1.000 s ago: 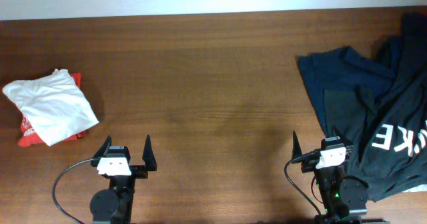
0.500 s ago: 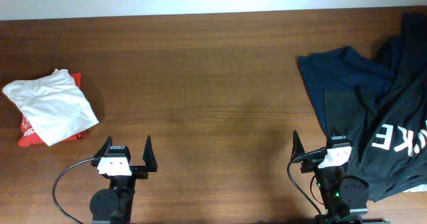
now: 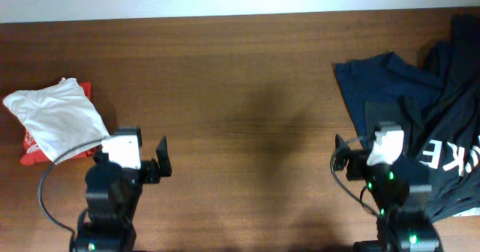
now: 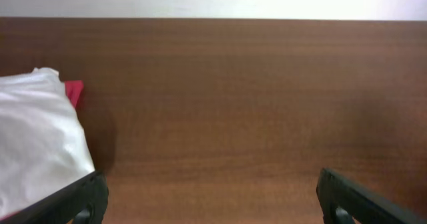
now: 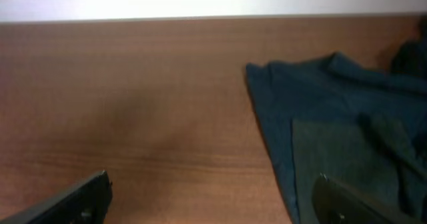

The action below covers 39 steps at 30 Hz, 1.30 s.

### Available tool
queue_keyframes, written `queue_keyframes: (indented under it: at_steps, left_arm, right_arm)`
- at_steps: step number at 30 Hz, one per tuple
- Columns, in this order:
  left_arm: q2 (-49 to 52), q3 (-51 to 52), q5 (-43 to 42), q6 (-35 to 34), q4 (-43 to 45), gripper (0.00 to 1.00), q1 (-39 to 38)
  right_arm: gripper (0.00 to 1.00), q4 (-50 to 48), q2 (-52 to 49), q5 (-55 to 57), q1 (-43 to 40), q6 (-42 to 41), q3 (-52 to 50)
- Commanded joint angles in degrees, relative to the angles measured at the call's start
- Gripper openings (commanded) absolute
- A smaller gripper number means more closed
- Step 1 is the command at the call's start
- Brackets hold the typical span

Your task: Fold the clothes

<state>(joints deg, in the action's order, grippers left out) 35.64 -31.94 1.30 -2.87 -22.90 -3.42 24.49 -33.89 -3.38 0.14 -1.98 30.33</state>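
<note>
The clothes, a black T-shirt (image 3: 450,158) with big white letters, lie crumpled at the table's right edge, partly over a navy blue shirt (image 3: 382,83). My right gripper (image 3: 367,145) hovers open at the near left edge of that pile, touching nothing. In the right wrist view its open fingers (image 5: 73,201) frame bare wood and the navy shirt's (image 5: 320,97) hem, with the right gripper (image 5: 210,204) empty. My left gripper (image 3: 129,153) is open and empty beside a white garment (image 3: 56,121). The left gripper (image 4: 217,204) sits over bare wood.
The white garment (image 4: 33,137) lies on a red one (image 4: 75,91) at the table's left side, close to my left finger. The red garment (image 3: 28,156) peeks out below the white one. The brown wooden table (image 3: 240,94) ends at a pale wall along the far edge.
Both arms have lifted off their resting spots and moved forward over the table. Both grippers stayed open and the garments have not moved.
</note>
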Motion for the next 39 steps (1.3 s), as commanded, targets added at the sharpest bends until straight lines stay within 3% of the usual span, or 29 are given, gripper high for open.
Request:
queue_keyframes:
  at_steps: [1, 6, 12, 17, 24, 29, 35, 39]
  left_arm:
    - [6.3, -5.6, -1.0, -0.2, -2.6, 0.99, 0.2]
    - [10.0, -7.0, -3.2, -0.1, -3.8, 0.99, 0.2]
    - [10.0, -7.0, -3.2, -0.1, -3.8, 0.99, 0.2]
    - [10.0, -7.0, -3.3, -0.2, -3.8, 0.99, 0.2]
    - [10.1, -7.0, -3.2, -0.2, -3.8, 0.99, 0.2]
    - [10.1, -7.0, -3.2, -0.2, -3.8, 0.99, 0.2]
    - [10.1, -7.0, -3.2, -0.2, -3.8, 0.99, 0.2]
    - [10.1, -7.0, -3.2, -0.2, -3.8, 0.99, 0.2]
  right_arm:
    - [0.99, 6.1, -13.2, 0.9, -0.2, 0.3, 11.0]
    - [0.99, 15.3, -39.6, 3.1, -1.0, 3.3, 29.9]
    - [0.99, 1.7, -56.4, 14.0, -10.0, 3.0, 33.1]
    - [0.99, -8.5, -67.2, 9.7, -22.0, 3.0, 33.1]
    - [0.87, -12.2, -74.4, 6.6, -28.2, 1.4, 33.1]
    - [0.52, -13.2, -75.3, 6.6, -28.2, 1.4, 32.9]
    - [0.50, -13.2, -75.3, 6.6, -28.2, 1.5, 32.9]
    - [0.38, -12.5, -75.3, 6.6, -28.2, 1.5, 32.9]
